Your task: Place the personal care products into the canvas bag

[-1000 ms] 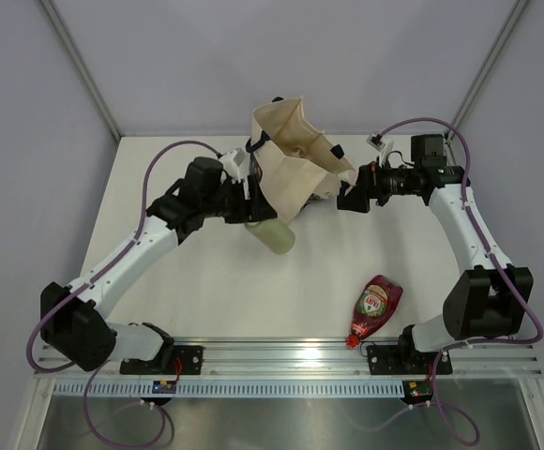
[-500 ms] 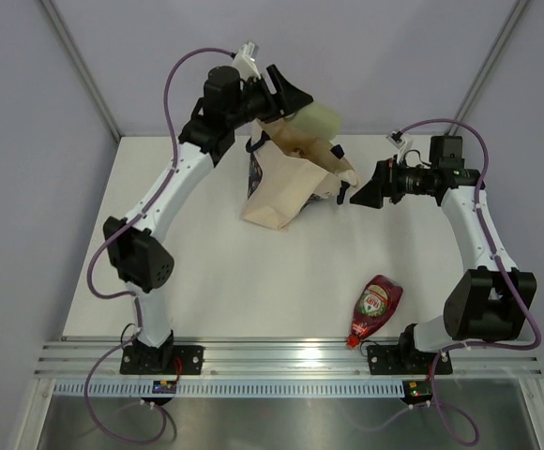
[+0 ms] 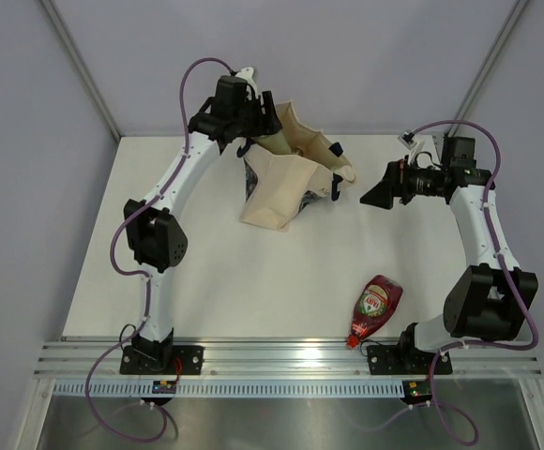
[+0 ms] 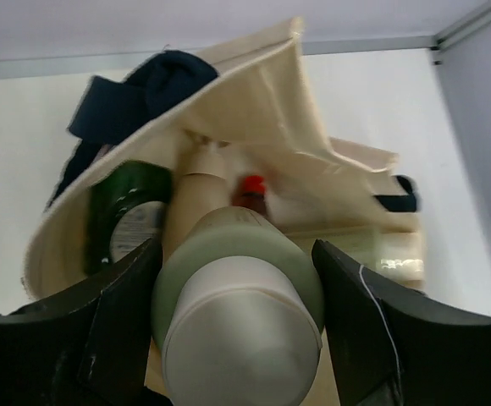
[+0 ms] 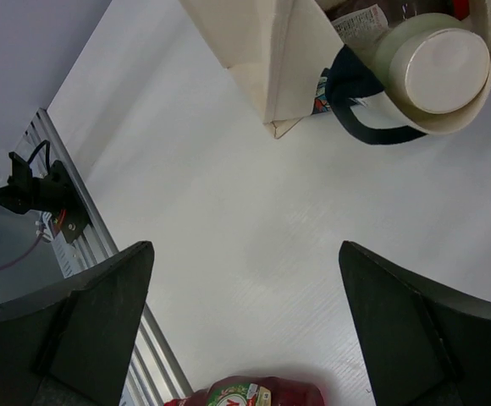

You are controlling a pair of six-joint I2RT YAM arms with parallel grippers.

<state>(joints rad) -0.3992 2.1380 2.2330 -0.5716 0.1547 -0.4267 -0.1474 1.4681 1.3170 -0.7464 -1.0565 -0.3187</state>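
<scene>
2 left fingers [image 4: 110,330] clamp a pale sage-green bottle [image 4: 241,313] by its sides. Its rounded end faces the wrist camera and its far end points at the open mouth of the canvas bag [image 4: 271,93]. Just past the fingertips, inside the bag, a dark-green bottle [image 4: 123,220] lies ahead of the left-hand finger. A beige bottle [image 4: 196,194] sits straight ahead with a red cap [image 4: 252,184] beside it. A navy handle [image 4: 144,85] drapes over the bag's far rim.

The right fingers [image 5: 85,330] stand spread wide with nothing between them, only bare tabletop [image 5: 228,211] below. Ahead of the right-hand finger, the bag's mouth faces them, and a second sage-green bottle [image 5: 444,59] shows its flat round end inside the cloth rim. A dark-red labelled bottle [image 5: 245,396] peeks in at the near edge between these fingers. From above it lies flat on the tabletop, behind the right fingers near that arm's base and well apart from the bag.
</scene>
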